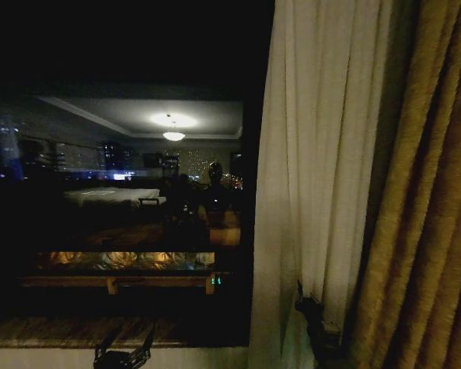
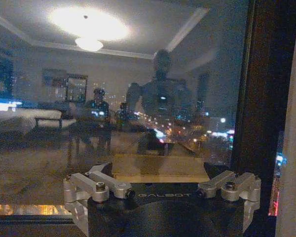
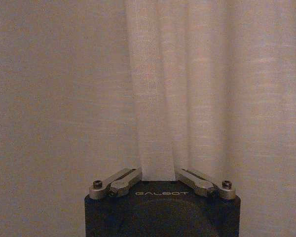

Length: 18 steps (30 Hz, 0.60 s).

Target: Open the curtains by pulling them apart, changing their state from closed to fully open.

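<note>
A sheer cream curtain (image 1: 315, 169) hangs bunched at the right of a dark window (image 1: 123, 200), beside a golden-brown drape (image 1: 422, 215). The right gripper (image 3: 158, 174) pinches a fold of the sheer fabric between closed fingers (image 3: 123, 180). The left gripper (image 2: 160, 185) hovers low before the bare glass over a marble sill (image 1: 69, 330), its fingers (image 2: 96, 182) spread and empty.

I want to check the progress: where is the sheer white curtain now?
In the head view the sheer curtain hangs gathered on the right, between the dark window glass and the golden-brown drape, with the right gripper shut on one fold.
</note>
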{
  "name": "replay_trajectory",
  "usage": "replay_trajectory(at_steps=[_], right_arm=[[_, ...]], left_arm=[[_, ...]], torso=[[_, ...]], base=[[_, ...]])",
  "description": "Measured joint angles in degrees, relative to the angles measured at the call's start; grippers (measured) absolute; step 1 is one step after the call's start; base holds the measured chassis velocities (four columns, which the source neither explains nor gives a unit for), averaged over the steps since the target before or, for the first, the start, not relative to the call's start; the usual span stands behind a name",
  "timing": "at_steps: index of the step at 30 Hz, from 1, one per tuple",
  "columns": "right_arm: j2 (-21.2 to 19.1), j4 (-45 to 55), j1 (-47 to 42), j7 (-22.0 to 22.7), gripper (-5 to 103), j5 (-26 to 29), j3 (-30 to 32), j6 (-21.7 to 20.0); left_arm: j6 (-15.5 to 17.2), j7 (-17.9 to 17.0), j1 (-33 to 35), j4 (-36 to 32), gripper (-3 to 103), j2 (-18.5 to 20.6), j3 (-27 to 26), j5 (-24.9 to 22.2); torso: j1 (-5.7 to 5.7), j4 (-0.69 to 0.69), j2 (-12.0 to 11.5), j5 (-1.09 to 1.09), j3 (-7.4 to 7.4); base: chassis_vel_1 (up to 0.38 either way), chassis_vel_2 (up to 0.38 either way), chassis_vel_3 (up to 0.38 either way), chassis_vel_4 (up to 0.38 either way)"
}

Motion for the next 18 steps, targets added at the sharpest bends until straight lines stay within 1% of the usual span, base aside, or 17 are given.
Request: replay_trajectory(at_steps=[11,18], right_arm=[[0.0,-3.97,1.22,1.71,0,1.87,6.06,-0.46],[-0.01,-10.13,4.35,3.36,0,2.93,10.33,0.96]], left_arm=[[-0.15,0.01,0.2,-0.11,100,-0.09,0.01,-0.04],[-0.36,0.03,0.65,-0.51,100,-0.14,-0.2,-0.04]], torso=[[0.0,0.01,0.01,-0.01,0.0],[0.0,0.02,0.01,-0.02,-0.01]], base=[[0.0,0.0,0.0,0.0],[0.0,0.0,0.0,0.0]])
